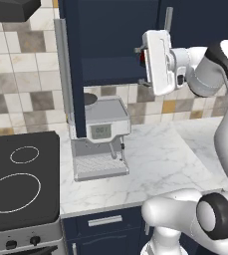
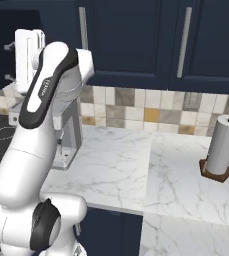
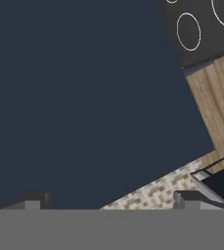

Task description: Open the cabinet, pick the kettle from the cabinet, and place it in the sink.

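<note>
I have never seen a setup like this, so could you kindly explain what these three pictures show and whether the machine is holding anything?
This is a rendered kitchen with a white robot arm on a driving base. Two pictures come from cameras on that base, behind the arm on its left and right sides. The third comes from a camera on the hand, looking along its fingers, mostly at a dark navy surface.

The arm is raised to the navy wall cabinet, whose door stands open. The gripper is wide open and holds nothing. A sliver of red just past the hand may be the kettle, though most of it is hidden.

On the marble counter stand a coffee machine and a paper towel roll. A black cooktop lies beside them.
</note>
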Available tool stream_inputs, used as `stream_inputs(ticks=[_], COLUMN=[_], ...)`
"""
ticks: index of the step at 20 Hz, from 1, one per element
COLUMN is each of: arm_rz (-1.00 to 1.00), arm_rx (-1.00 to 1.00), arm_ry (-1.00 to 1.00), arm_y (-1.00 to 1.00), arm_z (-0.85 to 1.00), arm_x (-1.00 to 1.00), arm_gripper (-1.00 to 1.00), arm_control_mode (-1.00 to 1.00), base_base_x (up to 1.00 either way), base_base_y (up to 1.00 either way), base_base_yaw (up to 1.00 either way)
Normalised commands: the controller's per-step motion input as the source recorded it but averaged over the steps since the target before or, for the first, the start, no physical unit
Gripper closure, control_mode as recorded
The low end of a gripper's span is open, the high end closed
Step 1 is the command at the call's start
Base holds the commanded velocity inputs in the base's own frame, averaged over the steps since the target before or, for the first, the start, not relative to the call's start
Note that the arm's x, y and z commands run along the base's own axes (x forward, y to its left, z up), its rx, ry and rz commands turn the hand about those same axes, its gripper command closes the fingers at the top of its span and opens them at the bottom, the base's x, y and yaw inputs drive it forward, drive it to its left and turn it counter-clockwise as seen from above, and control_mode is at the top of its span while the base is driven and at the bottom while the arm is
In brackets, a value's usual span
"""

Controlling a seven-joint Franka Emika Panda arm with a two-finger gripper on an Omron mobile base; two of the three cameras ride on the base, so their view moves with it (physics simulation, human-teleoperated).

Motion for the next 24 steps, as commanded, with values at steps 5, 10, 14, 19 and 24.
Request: stream_inputs(ticks=[5,10,14,19,24], arm_rz=[0.0,0.0,-0.01,-0.03,-0.03], arm_rx=[-0.01,-0.05,-0.09,-0.11,-0.23], arm_ry=[-0.02,0.0,0.0,0.0,-0.11], arm_y=[-0.34,-0.29,-0.18,-0.13,-0.18], arm_z=[0.0,0.0,0.03,0.01,0.0], arm_x=[-0.06,-0.02,0.0,0.0,-0.04], arm_gripper=[-1.0,-1.0,-1.0,-1.0,-1.0], arm_control_mode=[-1.0,-1.0,-1.0,-1.0,-1.0], base_base_x=[0.0,0.0,0.0,0.0,0.0], base_base_y=[0.0,0.0,0.0,0.0,0.0], base_base_yaw=[0.0,0.0,0.0,0.0,0.0])
